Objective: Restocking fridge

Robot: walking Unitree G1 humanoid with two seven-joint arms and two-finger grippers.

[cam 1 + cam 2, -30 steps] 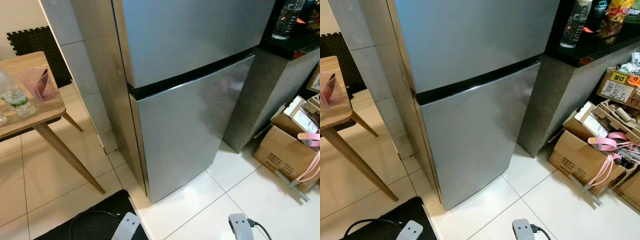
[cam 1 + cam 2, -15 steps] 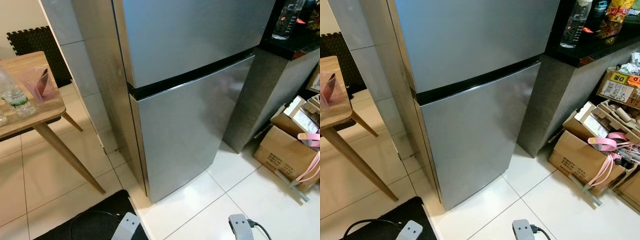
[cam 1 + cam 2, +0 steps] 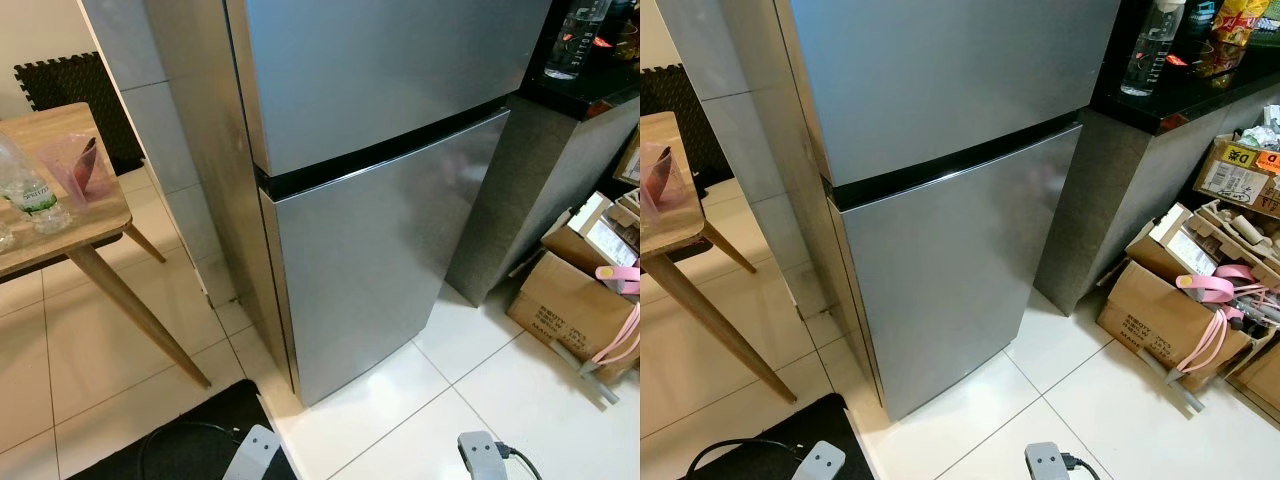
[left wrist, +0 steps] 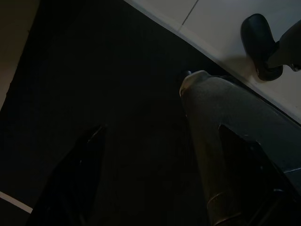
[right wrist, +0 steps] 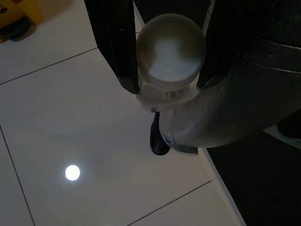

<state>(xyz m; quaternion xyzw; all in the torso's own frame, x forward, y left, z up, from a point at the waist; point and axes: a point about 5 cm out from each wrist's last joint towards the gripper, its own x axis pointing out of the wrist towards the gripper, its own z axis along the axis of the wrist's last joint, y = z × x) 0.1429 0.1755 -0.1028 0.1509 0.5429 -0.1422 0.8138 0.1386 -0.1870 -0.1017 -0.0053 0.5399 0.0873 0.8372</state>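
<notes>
The silver two-door fridge [image 3: 380,200] stands shut in front of me, a black gap between its upper and lower doors. My right gripper [image 5: 167,80] hangs low over the white floor tiles, shut on a pale round-capped bottle [image 5: 170,47] held between its black fingers [image 5: 115,42]. In the dark left wrist view, my left gripper [image 4: 164,165] hangs open over the black mat [image 4: 94,70], with nothing between its fingers. Both grey forearms [image 3: 255,455] [image 3: 480,452] peek in at the bottom edge of the eye views.
A wooden table [image 3: 70,235] at the left carries a clear water bottle [image 3: 30,190] and a pink cup [image 3: 75,165]. A dark counter [image 3: 1180,95] with a bottle [image 3: 1145,50] stands right of the fridge. Cardboard boxes [image 3: 1165,310] clutter the floor at the right.
Both forearm ends sit in the same place at the bottom edge. Nothing has moved.
</notes>
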